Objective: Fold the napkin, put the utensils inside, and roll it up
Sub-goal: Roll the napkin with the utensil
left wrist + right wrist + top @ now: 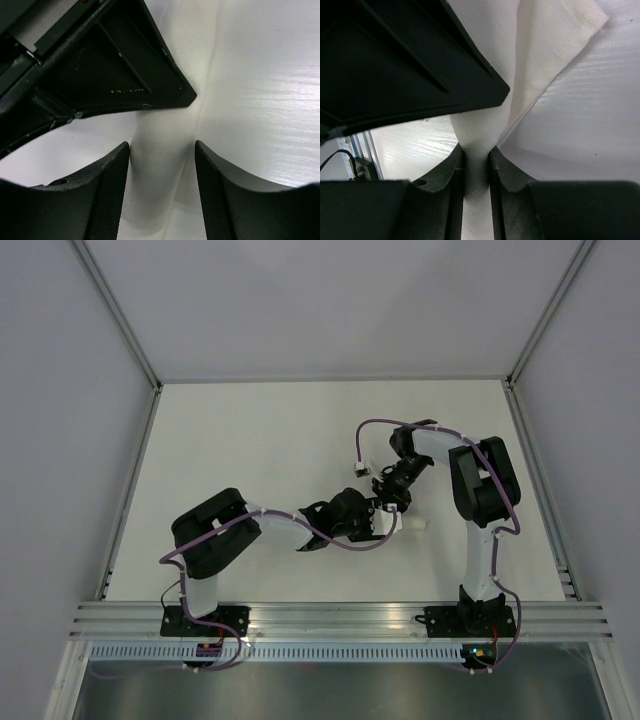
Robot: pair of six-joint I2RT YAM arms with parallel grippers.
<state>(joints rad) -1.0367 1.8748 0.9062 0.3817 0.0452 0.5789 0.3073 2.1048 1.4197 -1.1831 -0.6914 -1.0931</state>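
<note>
Toward the near edge of the tabletop (pixel 250 440), right of middle, napkin (pixel 412 525): bunched into a narrow ridge.
Right gripper (pixel 476 162): jaws narrow, pinching the cloth, seemingly to anchor it.
Left gripper (pixel 161 150): jaws wide astride the ridge, gripping nothing.

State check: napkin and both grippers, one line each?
napkin: bunched into a raised fold, one corner free
left gripper: open, fingers either side of the fold
right gripper: shut on the napkin

White table (pixel 250 440), pale grey walls (pixel 330 300)
</note>
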